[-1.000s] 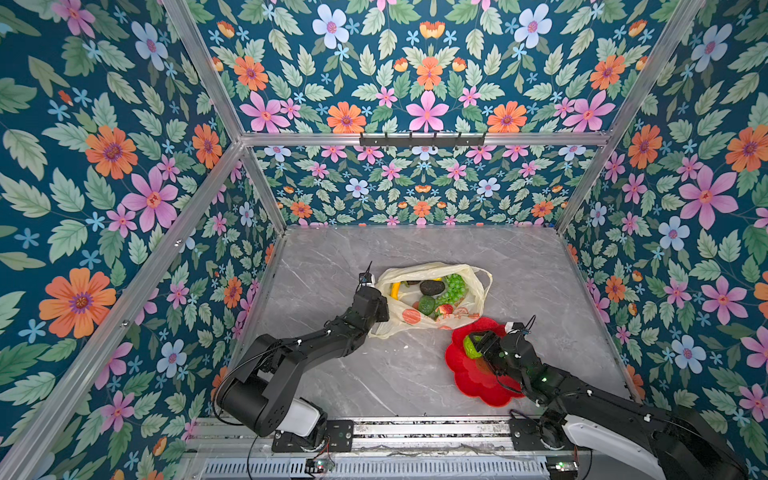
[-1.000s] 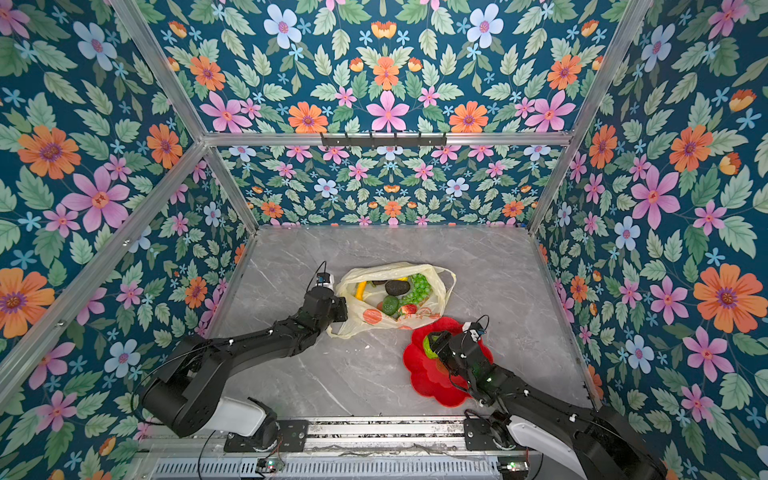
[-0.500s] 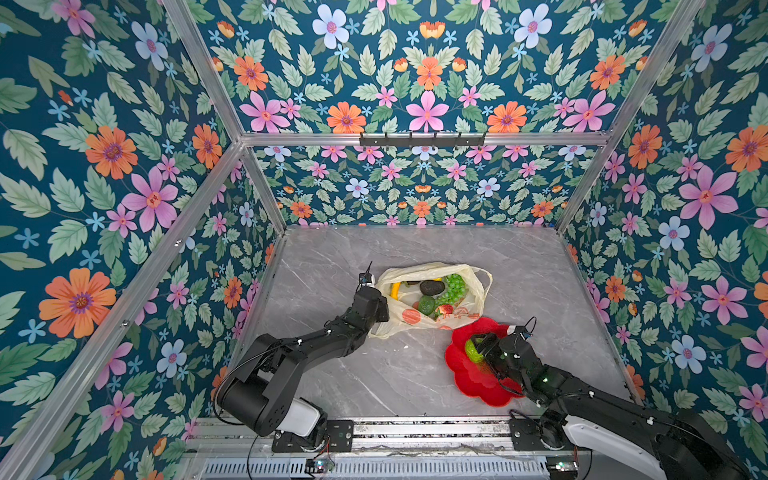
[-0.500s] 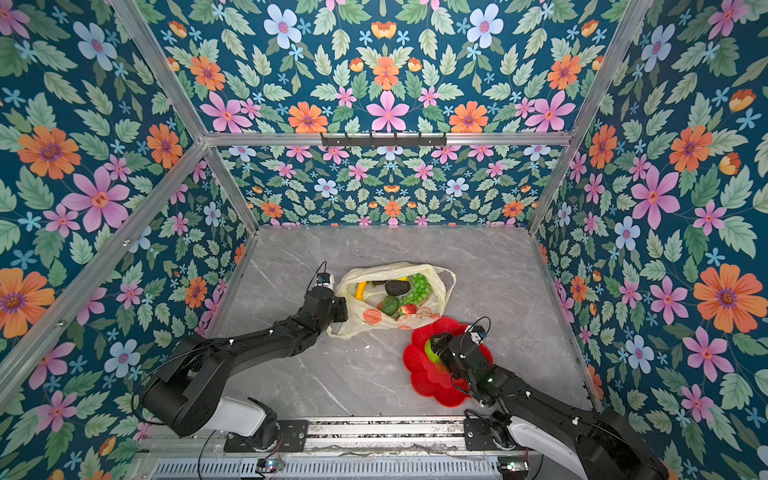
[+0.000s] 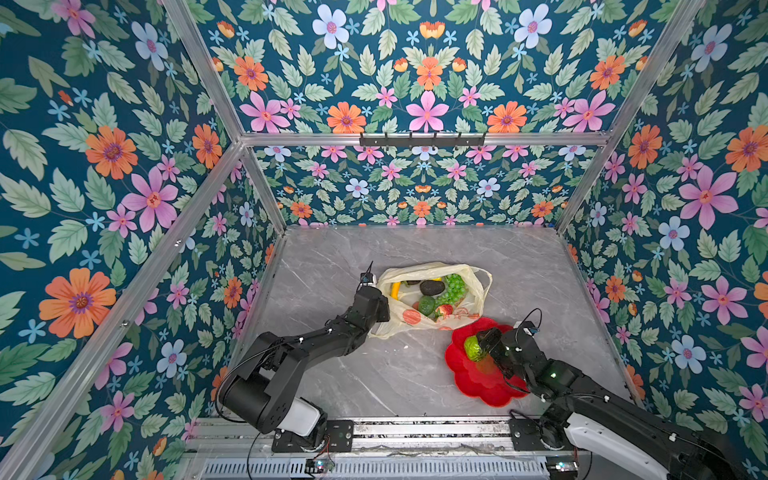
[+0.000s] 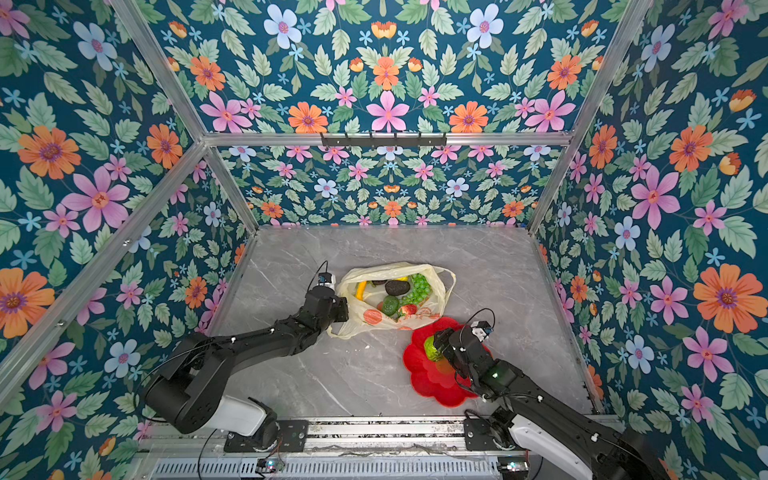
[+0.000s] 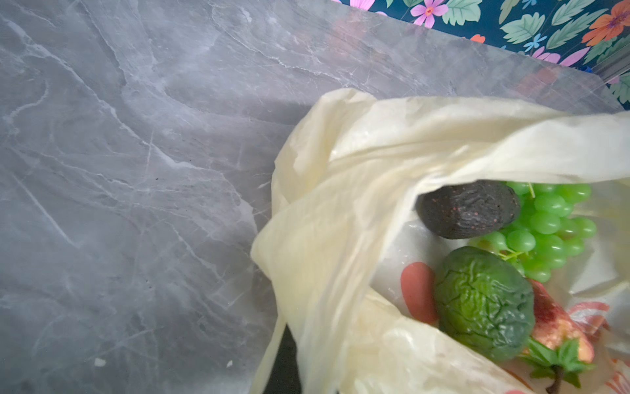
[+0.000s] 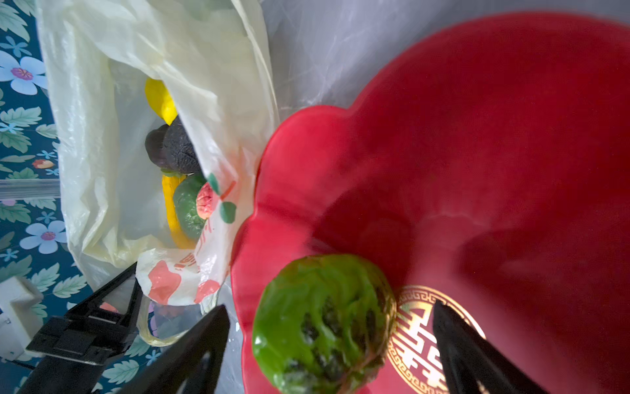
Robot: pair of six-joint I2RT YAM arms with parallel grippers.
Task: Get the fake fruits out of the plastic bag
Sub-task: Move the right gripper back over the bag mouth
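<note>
Beside green fruit (image 8: 324, 324), wrist-view-only gold emblem (image 8: 414, 336)

One sign shows: a gold emblem (image 8: 414, 337), a Chinese-style character in a fret ring, partly hidden, on the red dish (image 8: 494, 153), low in the right wrist view. The orange-red lettering (image 8: 186, 262) on the plastic bag (image 8: 102, 153) is unreadable.

- Left gripper (image 5: 380, 308): fingertips concealed beneath its housing and the plastic bag (image 5: 399, 274) in both top views.
- Banana (image 8: 172, 211): mostly covered by bag film; full outline not discernible.
- Green bumpy fruit (image 8: 324, 324) on the red dish (image 8: 494, 153): blurred, cut off by the right wrist view's edge.
- Gold emblem (image 8: 414, 341): partly covered by that fruit.
</note>
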